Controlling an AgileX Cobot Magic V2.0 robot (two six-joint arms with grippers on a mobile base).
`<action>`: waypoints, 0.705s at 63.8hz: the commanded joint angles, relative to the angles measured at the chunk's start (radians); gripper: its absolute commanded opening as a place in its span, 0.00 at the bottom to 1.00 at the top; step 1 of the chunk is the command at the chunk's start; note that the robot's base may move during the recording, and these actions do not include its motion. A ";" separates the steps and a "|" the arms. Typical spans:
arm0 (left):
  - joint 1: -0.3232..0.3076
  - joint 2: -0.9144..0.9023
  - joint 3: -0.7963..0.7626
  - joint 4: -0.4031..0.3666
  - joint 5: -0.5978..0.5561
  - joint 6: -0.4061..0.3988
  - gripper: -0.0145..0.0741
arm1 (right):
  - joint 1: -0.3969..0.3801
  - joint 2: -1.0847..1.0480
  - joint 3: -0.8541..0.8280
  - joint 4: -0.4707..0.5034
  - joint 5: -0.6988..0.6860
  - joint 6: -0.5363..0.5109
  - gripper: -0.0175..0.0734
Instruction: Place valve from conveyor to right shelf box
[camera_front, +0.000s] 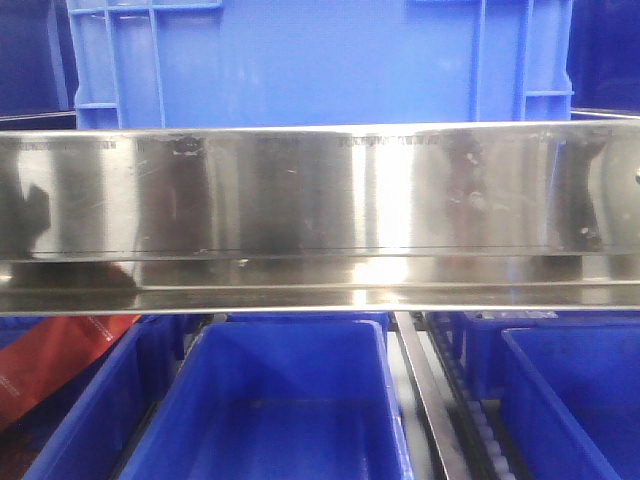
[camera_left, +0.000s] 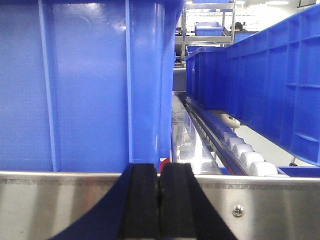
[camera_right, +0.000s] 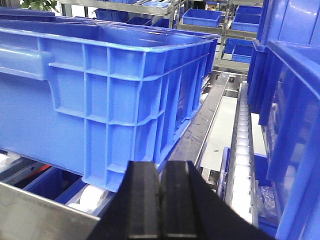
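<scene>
Your left gripper (camera_left: 159, 200) sits at the bottom centre of the left wrist view, its two black pads pressed flat together with nothing between them. Right behind it runs a brushed steel rail (camera_left: 260, 200), and above that a big blue crate (camera_left: 85, 85) fills the upper left of the frame; white rollers (camera_left: 245, 152) run along the right under another blue crate (camera_left: 270, 85).

Your right gripper (camera_right: 161, 200) is likewise closed on itself, empty, at the bottom centre of its view, with a ribbed blue bin (camera_right: 110, 95) just beyond it on a roller track (camera_right: 242, 150).

In the front view you see a steel shelf edge (camera_front: 320, 200) across the middle and open blue boxes (camera_front: 290, 400) below. You won't find the valve in any view.
</scene>
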 joint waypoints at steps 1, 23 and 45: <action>0.003 -0.006 -0.002 -0.005 -0.023 -0.007 0.04 | -0.004 -0.007 0.003 -0.004 -0.022 -0.003 0.01; 0.003 -0.006 -0.002 -0.005 -0.023 -0.007 0.04 | -0.080 -0.055 0.028 -0.004 -0.018 -0.003 0.01; 0.003 -0.006 -0.002 -0.005 -0.023 -0.007 0.04 | -0.362 -0.217 0.199 -0.004 -0.026 0.076 0.01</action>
